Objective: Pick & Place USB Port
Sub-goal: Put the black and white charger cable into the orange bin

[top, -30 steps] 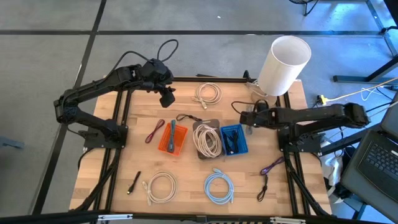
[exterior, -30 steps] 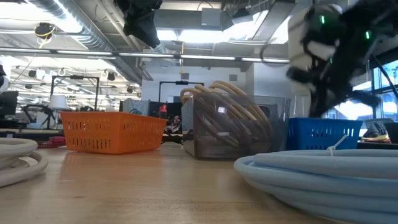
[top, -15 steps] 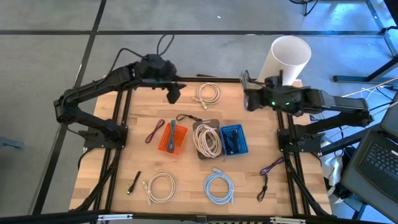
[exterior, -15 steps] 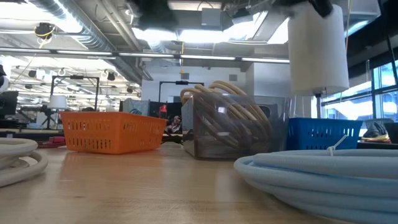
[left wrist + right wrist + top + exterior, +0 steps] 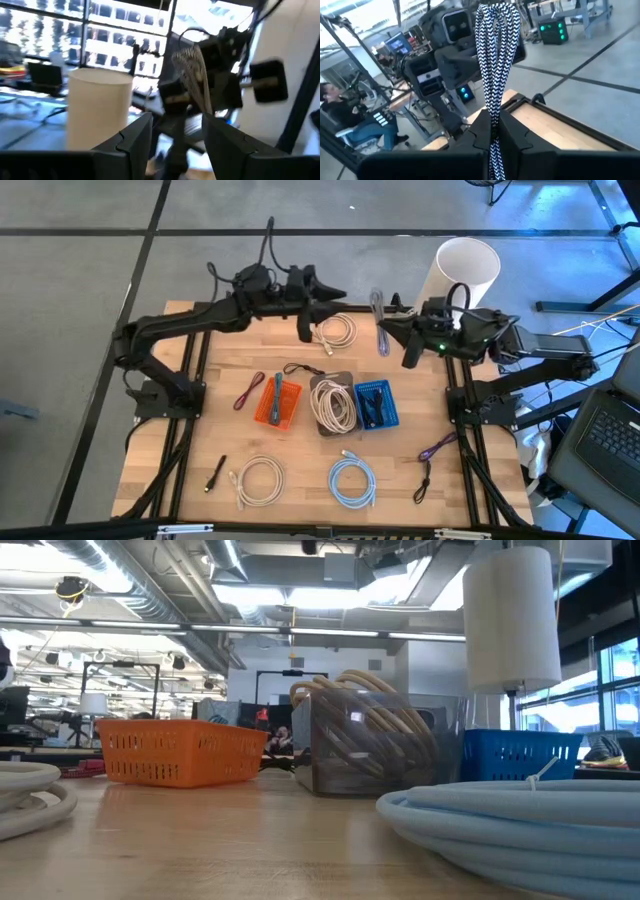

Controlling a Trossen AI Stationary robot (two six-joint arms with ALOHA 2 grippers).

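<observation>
The USB cable (image 5: 496, 55) is a black-and-white braided cord folded into a narrow bundle. My right gripper (image 5: 494, 131) is shut on it, high over the table's far middle (image 5: 384, 330). The cable also shows in the high view (image 5: 377, 306) and in the left wrist view (image 5: 196, 80). My left gripper (image 5: 338, 293) stands open just left of it, pointing level at the cable. Nothing lies between its fingers (image 5: 176, 132). Neither gripper shows in the low view. My right gripper pinches the folded cable bundle between its two fingers, below the looped end (image 5: 493, 114). Several strands lie side by side in the hold. The fingers come level from the table's right and lie across the bundle. The loops (image 5: 497, 17) stick out past the fingers, clear of the table.
At the table's middle stand an orange basket (image 5: 277, 402), a clear basket of beige cable (image 5: 333, 404) and a blue basket (image 5: 376, 404). A white cylinder (image 5: 456, 283) stands at the far right. Cable coils (image 5: 352, 480) lie near the front edge and one (image 5: 334, 330) at the far edge.
My right gripper has risen from beside the blue basket, tipped from pointing down to level and gone toward the far edge, carrying the cable. My left gripper has swung toward the table's right, tipped up to level, and now faces the cable.
</observation>
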